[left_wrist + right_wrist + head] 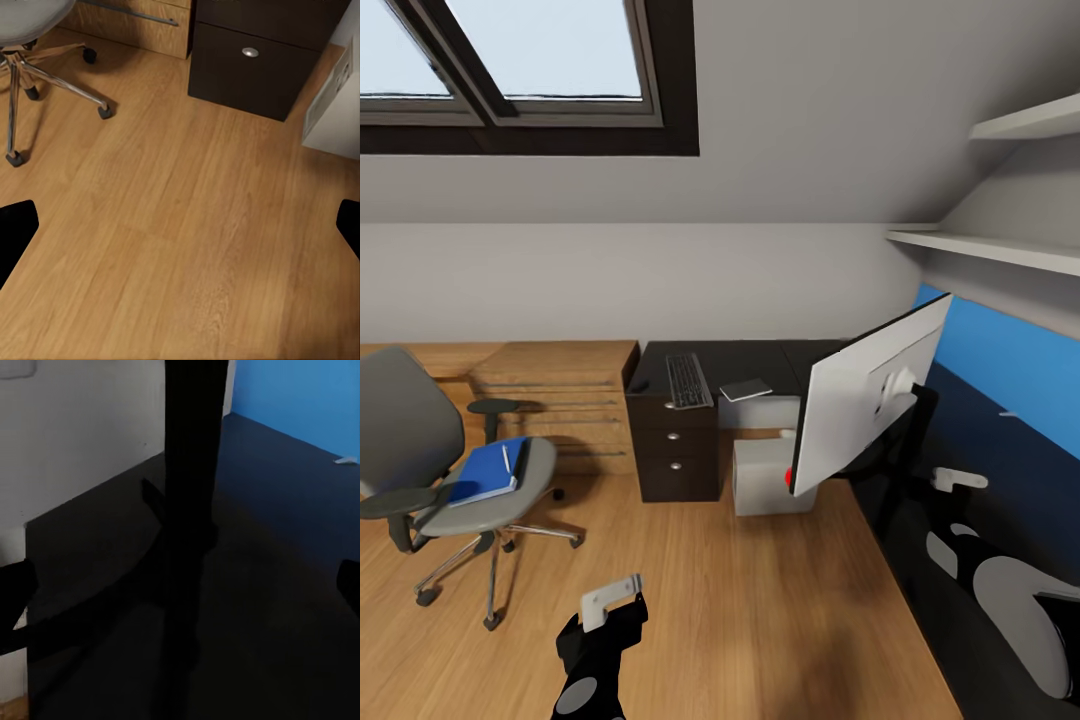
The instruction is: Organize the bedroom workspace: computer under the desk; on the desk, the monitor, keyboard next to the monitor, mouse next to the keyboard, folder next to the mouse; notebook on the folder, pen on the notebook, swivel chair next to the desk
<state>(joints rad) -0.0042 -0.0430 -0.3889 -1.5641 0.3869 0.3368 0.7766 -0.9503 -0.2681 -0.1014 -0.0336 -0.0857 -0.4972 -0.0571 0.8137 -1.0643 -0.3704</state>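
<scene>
While the swivel chair [455,470] stands on the wood floor [760,600] at the left of the head view, apart from the desk [760,365], its grey seat carries the blue folder [485,472], and a slim white pen [507,460] lies on top of that folder. On the far wing of the black desktop the keyboard [688,381] lies flat above the black drawer unit [678,450], whose three drawers are closed, and the light notebook [746,389] rests just beside the keyboard, toward the monitor. Under that wing, next to the drawer unit, the grey computer [765,478] stands on the floor. On the near wing, against the blue back panel [1000,360], the monitor [870,400] stands upright on its black stand [191,510] with its silver back showing. Low over the bare floor, the left gripper [610,598] hangs well apart from the chair and from the drawer unit, its arm reaching forward from the lower edge of the head view; in the left wrist view its dark fingertips [16,225] sit wide apart with only floorboards between them, so it is released and holds nothing. Over the desktop the right arm [1010,590] stretches toward the monitor's stand, and in the right wrist view its fingertips [15,585] are likewise spread wide, empty, with the stand's column straight ahead.
</scene>
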